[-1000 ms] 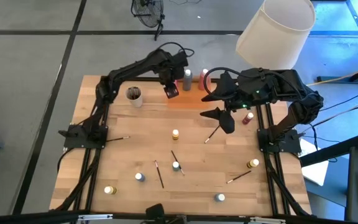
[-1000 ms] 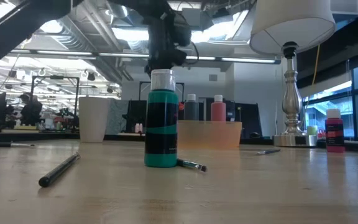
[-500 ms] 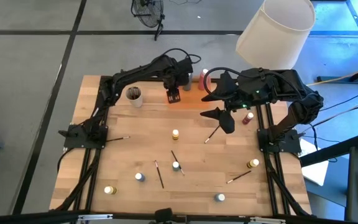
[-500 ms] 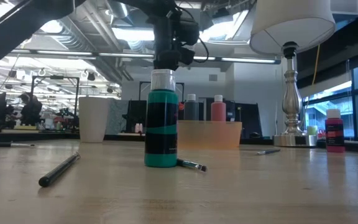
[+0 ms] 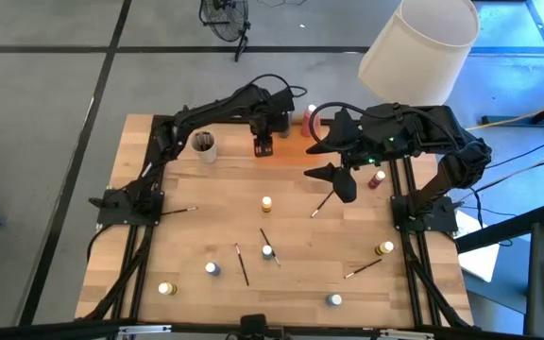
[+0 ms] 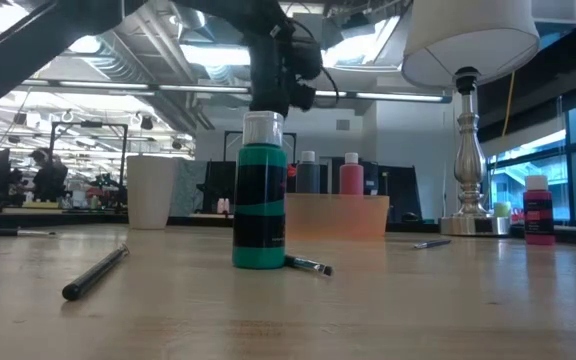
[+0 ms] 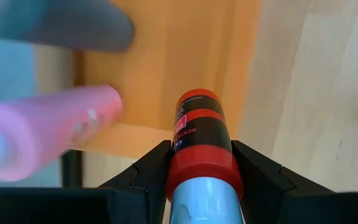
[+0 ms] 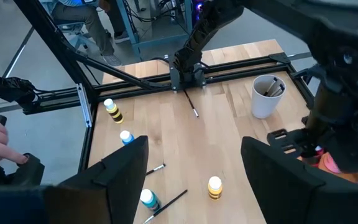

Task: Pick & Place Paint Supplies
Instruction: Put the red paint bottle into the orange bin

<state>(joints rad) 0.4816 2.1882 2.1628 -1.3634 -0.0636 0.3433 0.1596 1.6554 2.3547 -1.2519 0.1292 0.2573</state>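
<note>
Left wrist view: left gripper [image 7: 201,171] fingers clamp a red bottle [image 7: 201,140] over the orange tray [image 7: 166,56] at the bench's far edge, beside a pink bottle [image 7: 48,134]. Right gripper [image 5: 340,178] hangs near the tray, fingers spread wide, holding nothing.

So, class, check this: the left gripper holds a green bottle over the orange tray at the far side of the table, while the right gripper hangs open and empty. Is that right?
Not quite. The bottle in the left gripper is red with a black label, not green, as the left wrist view shows. The rest stands: it is over the orange tray, and the right gripper is open and empty.
</note>
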